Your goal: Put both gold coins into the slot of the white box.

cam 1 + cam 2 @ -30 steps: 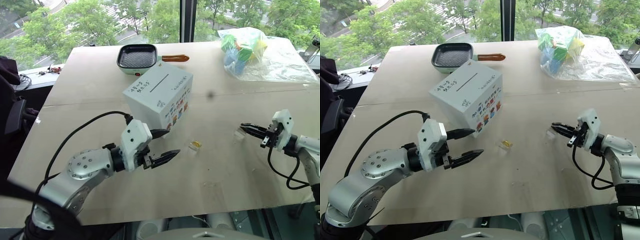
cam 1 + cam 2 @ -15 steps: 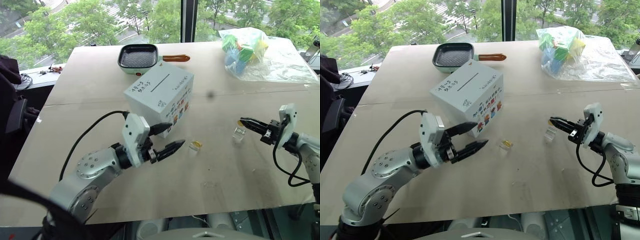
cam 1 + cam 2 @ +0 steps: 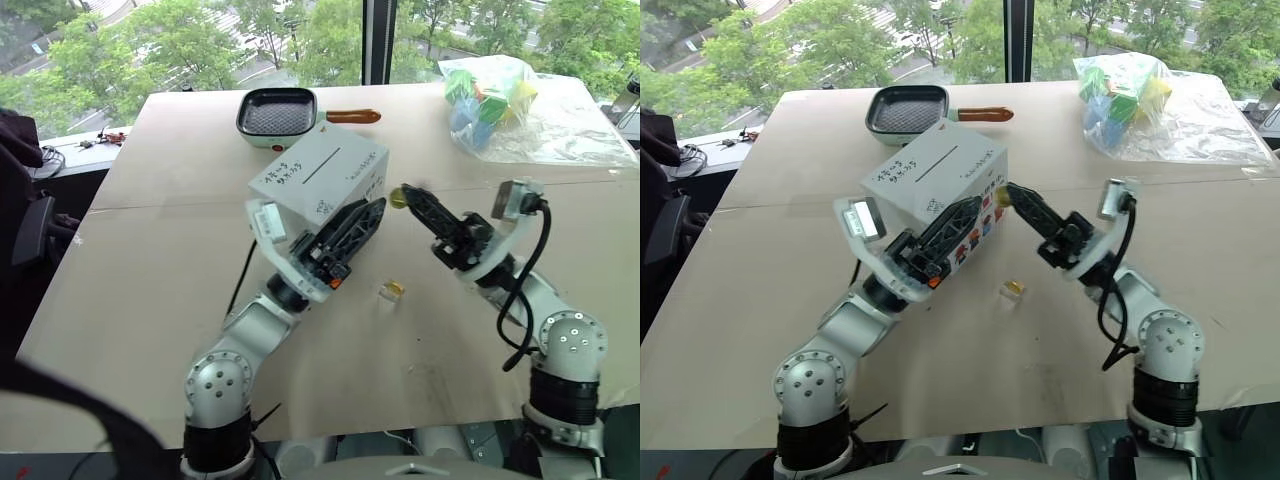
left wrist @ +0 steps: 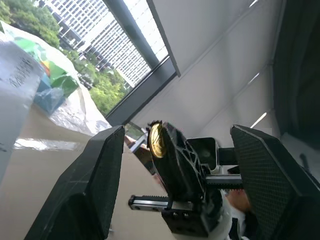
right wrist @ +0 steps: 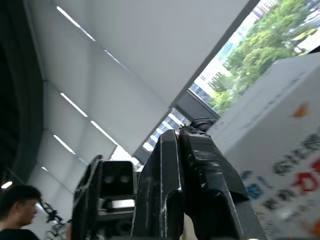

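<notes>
At frame centre the right claw [image 3: 405, 194] pinches a gold coin [image 3: 398, 198]; the left claw [image 3: 352, 225] gapes wide. Best lift it edge-on above the slot [image 3: 322, 165] of the white box [image 3: 300, 185].

box top: white box [image 3: 320, 175] slot [image 3: 321, 165] unobstructed | front: both arms crowd it

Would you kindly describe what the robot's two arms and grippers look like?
Both arms are silver-grey metal with round, bolted joint housings and white wrist blocks. Each carries a looping black cable. The left gripper and right gripper have two long black fingers with a latticed pattern.
</notes>
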Controlling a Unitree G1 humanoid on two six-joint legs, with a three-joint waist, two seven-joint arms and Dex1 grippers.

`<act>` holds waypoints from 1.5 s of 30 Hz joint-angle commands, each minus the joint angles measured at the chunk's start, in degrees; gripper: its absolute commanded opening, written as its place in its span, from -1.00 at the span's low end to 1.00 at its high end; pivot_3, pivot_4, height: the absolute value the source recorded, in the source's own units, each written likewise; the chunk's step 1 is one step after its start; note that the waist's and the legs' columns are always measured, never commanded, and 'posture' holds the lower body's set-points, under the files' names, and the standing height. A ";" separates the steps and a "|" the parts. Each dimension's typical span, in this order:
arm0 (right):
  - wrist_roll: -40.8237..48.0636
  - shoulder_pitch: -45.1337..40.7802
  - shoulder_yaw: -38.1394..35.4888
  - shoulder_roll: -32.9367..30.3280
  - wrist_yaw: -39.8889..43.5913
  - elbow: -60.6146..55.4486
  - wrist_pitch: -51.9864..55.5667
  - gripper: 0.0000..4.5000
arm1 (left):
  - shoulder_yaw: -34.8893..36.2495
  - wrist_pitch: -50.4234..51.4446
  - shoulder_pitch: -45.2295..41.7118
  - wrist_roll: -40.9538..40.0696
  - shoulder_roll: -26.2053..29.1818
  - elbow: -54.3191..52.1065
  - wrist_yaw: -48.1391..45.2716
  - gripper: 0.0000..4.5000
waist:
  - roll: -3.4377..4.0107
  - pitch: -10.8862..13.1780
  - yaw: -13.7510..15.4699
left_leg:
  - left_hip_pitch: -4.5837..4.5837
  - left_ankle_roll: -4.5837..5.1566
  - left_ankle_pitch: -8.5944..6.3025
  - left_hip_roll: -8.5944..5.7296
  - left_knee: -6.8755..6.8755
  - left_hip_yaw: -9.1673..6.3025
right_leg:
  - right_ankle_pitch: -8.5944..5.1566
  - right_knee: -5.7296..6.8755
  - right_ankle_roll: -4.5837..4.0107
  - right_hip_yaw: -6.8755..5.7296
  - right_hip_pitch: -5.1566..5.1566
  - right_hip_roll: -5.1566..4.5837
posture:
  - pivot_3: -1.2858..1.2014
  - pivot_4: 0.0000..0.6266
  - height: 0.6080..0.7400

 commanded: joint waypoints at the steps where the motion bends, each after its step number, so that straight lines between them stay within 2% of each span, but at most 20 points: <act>1: 2.88 0.34 0.53 0.78 -2.84 -3.44 -2.48 -0.99 | 0.24 -1.13 -0.36 -2.46 0.26 -0.84 0.23 0.41 | 0.01 0.00 -0.12 | 0.01 0.00 0.00 0.00 0.00 0.01 | 0.00 0.01 0.00 0.01 0.00 0.01 | 0.03 -0.52 0.71; 2: 2.99 0.39 0.92 0.60 -2.92 -3.74 -2.62 -0.99 | 0.11 -1.22 -0.34 -2.77 0.29 -0.92 0.30 0.41 | 0.01 0.00 -0.17 | 0.02 0.00 0.00 0.01 -0.01 0.01 | 0.00 0.02 0.00 0.01 0.00 0.02 | 0.03 -0.52 0.71; 3: 3.26 0.41 1.25 0.47 -3.13 -4.00 -2.80 -1.00 | -0.01 -1.36 -0.36 -2.85 0.34 -0.97 0.46 0.25 | 0.01 0.00 -0.24 | 0.01 0.00 0.00 0.02 -0.01 0.01 | 0.00 0.02 0.00 0.00 0.00 0.04 | 0.03 -0.52 0.71; 4: 3.53 0.44 1.49 0.39 -3.35 -4.18 -3.01 -1.00 | -0.12 -1.50 -0.39 -2.70 0.47 -1.02 0.61 0.17 | 0.01 0.00 -0.32 | 0.02 0.00 0.00 0.02 -0.01 0.01 | 0.00 0.02 0.00 0.00 -0.01 0.05 | 0.03 -0.52 0.71; 10: 4.20 0.50 2.82 -0.79 -3.59 -4.52 -4.00 -1.00 | -0.67 -2.28 -0.70 -3.33 0.57 -0.63 0.60 0.17 | 0.01 0.00 -1.32 | 0.01 0.01 0.00 0.02 -0.01 0.02 | 0.00 0.02 0.00 0.02 0.00 0.05 | 0.03 -0.52 0.71; 13: 5.04 0.74 4.20 -1.26 -3.27 -5.42 -3.83 -1.00 | -0.91 -2.86 -0.36 -4.03 0.08 -0.36 0.52 -0.24 | 0.01 0.00 -1.46 | 0.02 0.01 0.00 0.02 -0.01 0.02 | 0.00 0.02 0.00 0.02 0.00 0.05 | 0.03 -0.52 0.71; 16: 5.46 0.88 5.23 -1.66 -2.93 -5.94 -3.92 -1.00 | -0.94 -3.16 -0.37 -4.38 0.00 -0.12 0.53 -0.83 | 0.01 0.00 -1.46 | 0.02 0.01 0.00 0.04 -0.03 0.01 | -0.01 0.02 0.00 0.01 -0.01 0.07 | 0.03 -0.52 0.71; 17: 5.54 0.83 5.47 -1.81 -2.87 -5.98 -4.04 -1.00 | -0.72 -3.59 -0.44 -4.49 -0.28 0.07 0.31 -0.97 | 0.01 0.00 -1.44 | 0.01 0.01 0.00 0.04 -0.03 0.01 | 0.00 0.02 0.00 0.01 -0.01 0.07 | 0.03 -0.52 0.71; 45: 6.72 -1.17 9.56 -3.87 -0.77 -5.39 -5.41 -1.00 | -4.01 0.06 -0.43 -12.00 4.43 1.44 -0.29 -0.97 | 0.01 0.00 -1.43 | 0.01 0.02 -0.01 0.03 -0.03 0.00 | -0.01 -0.01 0.00 0.02 0.00 0.06 | 0.03 -0.52 0.71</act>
